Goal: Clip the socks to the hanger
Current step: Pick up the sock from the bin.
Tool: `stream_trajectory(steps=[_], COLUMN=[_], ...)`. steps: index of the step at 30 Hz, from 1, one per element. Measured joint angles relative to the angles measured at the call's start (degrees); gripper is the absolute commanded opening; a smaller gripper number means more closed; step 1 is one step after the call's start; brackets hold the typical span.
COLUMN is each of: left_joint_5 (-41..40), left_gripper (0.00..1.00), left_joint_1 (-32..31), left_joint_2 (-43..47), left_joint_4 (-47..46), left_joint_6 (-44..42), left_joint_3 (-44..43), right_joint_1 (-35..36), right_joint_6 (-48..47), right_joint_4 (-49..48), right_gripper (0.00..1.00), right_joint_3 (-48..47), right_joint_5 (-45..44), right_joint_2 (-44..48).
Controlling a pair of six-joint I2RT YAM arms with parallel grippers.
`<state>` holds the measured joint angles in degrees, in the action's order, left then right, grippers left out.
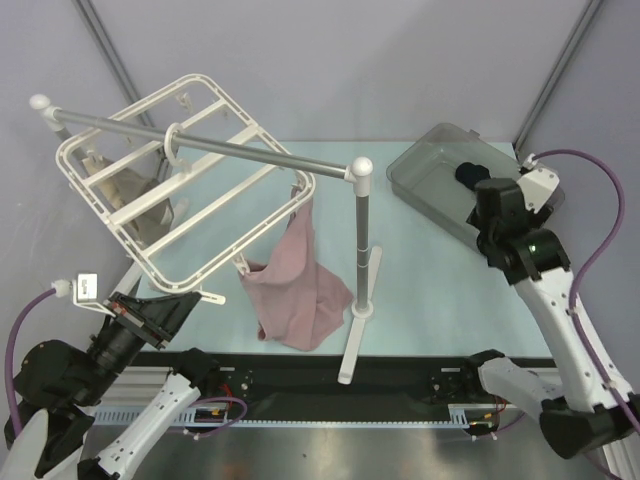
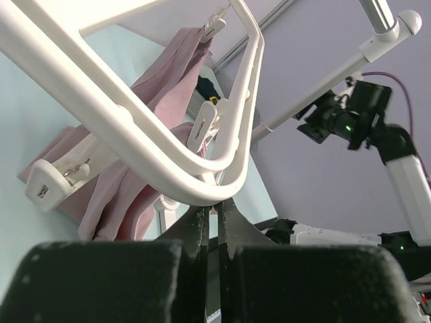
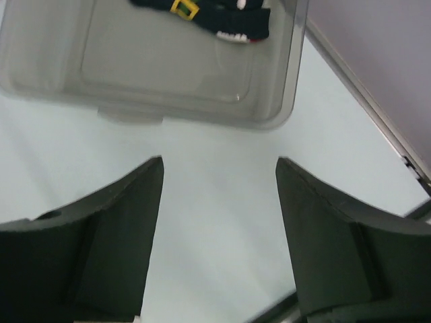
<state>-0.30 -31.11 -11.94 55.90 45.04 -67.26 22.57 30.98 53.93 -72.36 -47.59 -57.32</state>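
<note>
The socks (image 3: 215, 13) lie bunched inside the grey bin (image 3: 289, 81), out on its floor towards the right side. The right gripper (image 3: 219, 161) hangs over the bare table just short of the bin's near rim, jaws spread wide with nothing between them. The first risk is the reach itself. With the socks down inside the bin, a finger may land on the rim or the wall and shove the light bin away. It may also close on one loose fold, so that a sock drops on the way out or both come up in a tangle. The hanger (image 2: 135, 132) is well to the left of the bin, slung by its hook on the rail (image 1: 200, 140). The left gripper (image 2: 212, 215) is fully closed with its tips against the underside of the hanger's near corner. Whether they nip a thin lip of it cannot be told. If that contact is slight, the frame could swing or tilt when a sock is pressed into a clip (image 2: 57, 176). The pink cloth (image 1: 295, 290) hangs on the hanger's bin side, so a sock brought straight across could snag on it.
</note>
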Motion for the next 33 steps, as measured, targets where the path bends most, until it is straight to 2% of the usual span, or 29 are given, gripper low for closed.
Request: stream_trajectory(steps=[4, 8, 11, 15, 20, 25, 29, 33], left_joint_5=[0.0, -0.04, 0.02, 0.02, 0.09, -0.04, -0.07, -0.07], left_gripper=[0.0, 0.0, 0.0, 0.0, 0.0, 0.0, 0.0, 0.0], left_joint_1=[0.0, 0.0, 0.0, 0.0, 0.0, 0.0, 0.0, 0.0], left_joint_2=[0.02, 0.02, 0.24, 0.46, 0.46, 0.44, 0.2, -1.11], left_joint_4=[0.07, 0.09, -0.48, -0.63, -0.57, -0.48, -0.09, 0.26], left_joint_6=[-0.04, -0.07, -0.02, -0.04, -0.07, -0.02, 0.0, 0.0], left_joint_3=[0.0, 0.15, 1.16, 2.25, 2.34, 3.1, 3.63, 3.39], right_joint_1=[-17.11, -26.91, -31.1, -31.76, -31.19, -31.08, -31.23, -31.89], right_joint_6=[-2.34, 2.6, 8.79, 20.22, 33.53, 44.37, 49.11, 48.68], right_joint_4=[-10.03, -15.85, -14.56, -12.26, -11.1, -10.29, -8.94, -11.08], right_gripper=[0.86, 0.96, 0.97, 0.94, 0.82, 0.76, 0.76, 0.77], right_joint_3=[1.38, -0.22, -5.42, -15.32, -16.63, -16.81, -18.32, -18.86], right_joint_5=[13.11, 22.32, 22.84, 20.02, 18.27, 16.24, 13.4, 11.43], right_joint_2=[-8.68, -21.22, -30.1, -41.77, -47.91, -53.83, -57.11, -58.29])
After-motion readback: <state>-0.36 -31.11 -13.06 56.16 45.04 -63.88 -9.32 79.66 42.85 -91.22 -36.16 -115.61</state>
